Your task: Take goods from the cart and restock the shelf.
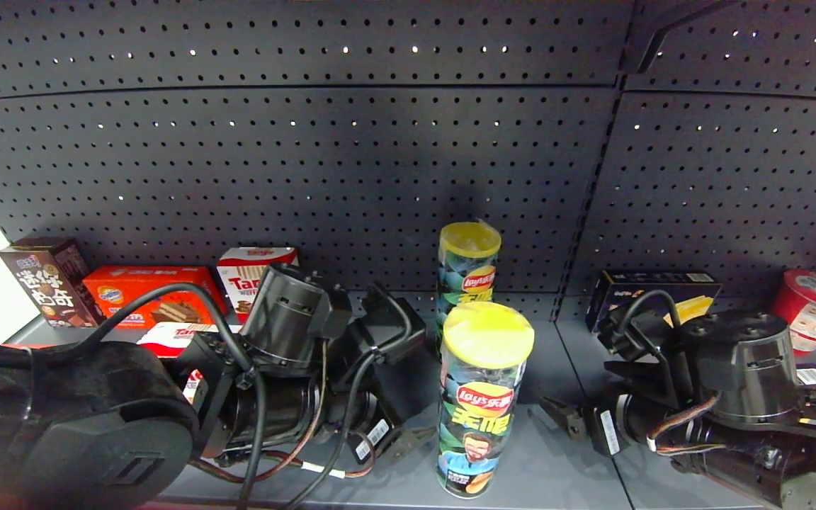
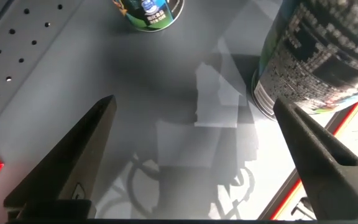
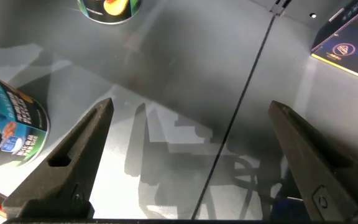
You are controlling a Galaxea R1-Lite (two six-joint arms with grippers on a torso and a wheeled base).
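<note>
Two tall chip cans with yellow lids stand upright on the grey shelf (image 1: 571, 467). The front can (image 1: 482, 397) is near the shelf's front edge, the back can (image 1: 468, 273) right behind it by the pegboard. My left gripper (image 1: 411, 438) lies low on the shelf just left of the front can, open and holding nothing. The left wrist view has the gripper (image 2: 194, 104), with the front can (image 2: 316, 56) close beside one finger and the back can (image 2: 148, 12) farther off. My right gripper (image 1: 555, 413) rests open to the front can's right. Its wrist view (image 3: 191, 106) shows both cans (image 3: 11, 118) (image 3: 107, 9).
At the left stand a brown box (image 1: 50, 280), an orange box (image 1: 146, 290) and red-and-white wafer boxes (image 1: 252, 276). A black box (image 1: 652, 287) (image 3: 353, 37) and a red tub (image 1: 815, 297) sit at the right. A seam in the shelf runs under my right gripper.
</note>
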